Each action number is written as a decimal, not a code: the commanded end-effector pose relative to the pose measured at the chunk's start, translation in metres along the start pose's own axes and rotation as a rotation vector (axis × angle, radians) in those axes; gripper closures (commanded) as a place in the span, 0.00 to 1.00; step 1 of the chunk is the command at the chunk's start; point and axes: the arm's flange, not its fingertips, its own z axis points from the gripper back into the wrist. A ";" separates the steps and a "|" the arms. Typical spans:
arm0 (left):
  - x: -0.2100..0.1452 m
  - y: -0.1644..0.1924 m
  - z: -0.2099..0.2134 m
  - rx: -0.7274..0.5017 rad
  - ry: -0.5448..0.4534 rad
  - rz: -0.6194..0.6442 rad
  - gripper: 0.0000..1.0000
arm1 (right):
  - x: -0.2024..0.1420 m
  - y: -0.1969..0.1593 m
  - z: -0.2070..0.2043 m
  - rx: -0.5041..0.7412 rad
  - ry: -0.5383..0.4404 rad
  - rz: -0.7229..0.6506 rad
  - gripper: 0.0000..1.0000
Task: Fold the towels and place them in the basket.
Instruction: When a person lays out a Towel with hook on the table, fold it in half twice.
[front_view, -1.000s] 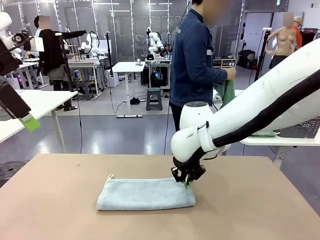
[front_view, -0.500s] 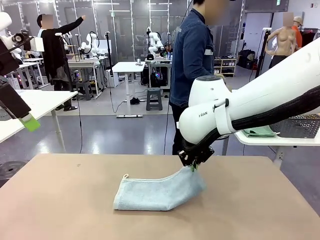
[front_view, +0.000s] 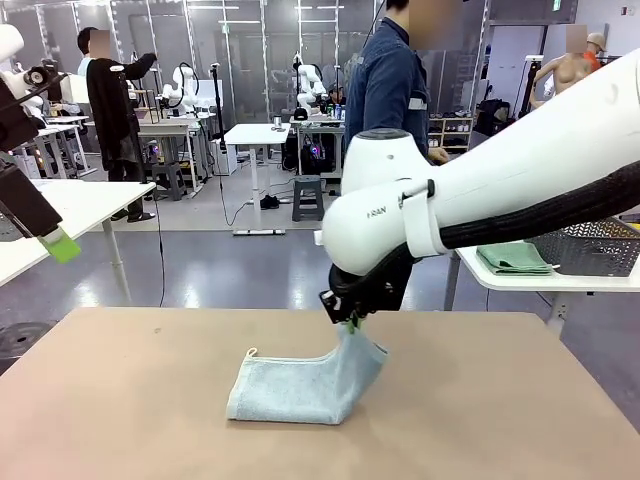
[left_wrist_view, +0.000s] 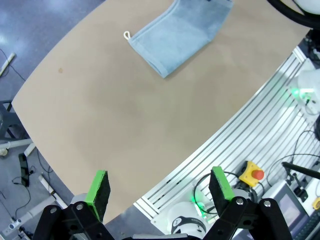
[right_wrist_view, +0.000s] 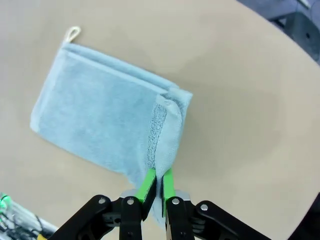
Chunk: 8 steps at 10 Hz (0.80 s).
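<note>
A light blue-grey towel (front_view: 295, 385) lies folded lengthwise on the tan table, its cord loop (front_view: 250, 352) at the left end. My right gripper (front_view: 347, 322) is shut on the towel's right end and holds it lifted above the rest of the cloth. In the right wrist view the right gripper (right_wrist_view: 159, 186) pinches that raised edge over the towel (right_wrist_view: 100, 120). My left gripper (left_wrist_view: 159, 187) hangs open high above the table's near left side, with the towel (left_wrist_view: 180, 32) far below it. The basket (front_view: 590, 247) stands on a side table at the right.
A folded green cloth (front_view: 513, 257) lies beside the basket on the white side table (front_view: 540, 280). A person in a dark blue shirt (front_view: 385, 100) stands behind the table's far edge. A red emergency button (left_wrist_view: 255, 173) sits by the table's near rail.
My right gripper has lifted the towel's right end and carried it up and leftward over the towel. The towel's left end has slid to the right. The left arm has stayed still.
</note>
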 end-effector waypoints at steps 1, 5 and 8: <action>-0.001 0.000 0.000 -0.005 0.007 -0.019 0.00 | 0.018 0.028 -0.004 0.025 0.026 0.044 1.00; -0.001 0.000 0.000 -0.005 0.007 -0.019 0.00 | 0.047 0.076 -0.029 0.162 0.029 0.036 1.00; -0.001 0.000 0.000 -0.005 0.007 -0.019 0.00 | 0.057 0.099 -0.056 0.171 0.039 0.029 1.00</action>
